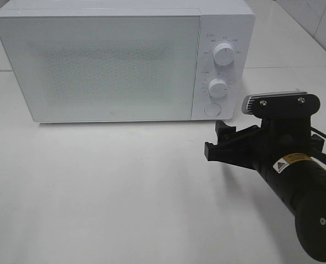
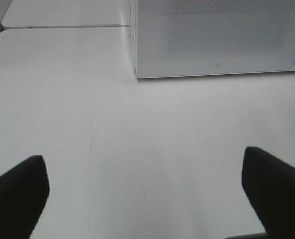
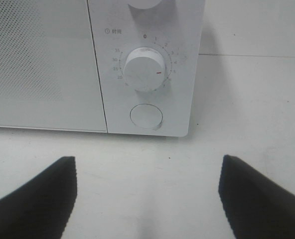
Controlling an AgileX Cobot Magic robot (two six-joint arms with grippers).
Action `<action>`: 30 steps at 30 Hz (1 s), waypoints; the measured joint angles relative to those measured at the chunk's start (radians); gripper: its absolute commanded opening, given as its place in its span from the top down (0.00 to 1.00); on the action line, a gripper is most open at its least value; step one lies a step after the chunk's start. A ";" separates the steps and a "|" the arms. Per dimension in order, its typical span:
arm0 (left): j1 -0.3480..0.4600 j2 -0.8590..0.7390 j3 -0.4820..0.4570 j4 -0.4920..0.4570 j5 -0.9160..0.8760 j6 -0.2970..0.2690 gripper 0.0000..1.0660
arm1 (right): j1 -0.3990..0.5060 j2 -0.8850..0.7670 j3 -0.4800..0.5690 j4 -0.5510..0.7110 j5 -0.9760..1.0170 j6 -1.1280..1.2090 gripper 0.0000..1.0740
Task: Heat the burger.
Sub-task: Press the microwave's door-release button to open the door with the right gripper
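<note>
**A:** What's on the left?

**B:** The left gripper [image 2: 142,158] shows only in its own wrist camera. Its fingers [image 2: 18,194] are spread wide, with nothing but bare table [image 2: 87,99] between them. The left front corner of the microwave [image 2: 212,40] is ahead of it, well apart.

**A:** And the middle?

**B:** The microwave stands at the back of the table with its door [image 1: 102,66] closed. The door is a pale panel with a dotted screen, and I can't see through it.

**A:** So where's the burger?

**B:** No view shows it, so I cannot tell.

**A:** And the right?

**B:** That's the control panel, with an upper knob [image 1: 224,54], a lower knob [image 1: 218,88] and a round button [image 1: 212,109] under them. The lower knob's red mark points away from the 0. The right gripper [image 1: 215,138] is in front of the panel, near the button but apart from it. It faces the button and lower knob, its fingers are spread and it holds nothing.
</note>
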 measured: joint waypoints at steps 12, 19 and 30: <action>0.000 0.000 0.000 0.000 0.000 0.000 0.05 | 0.001 0.000 0.000 -0.001 0.029 0.593 0.52; 0.000 0.000 0.000 0.000 0.000 0.000 0.05 | 0.001 0.000 0.000 -0.048 0.065 1.058 0.72; 0.000 0.000 0.000 0.000 0.000 0.000 0.05 | 0.001 0.000 0.000 -0.117 0.065 1.555 0.99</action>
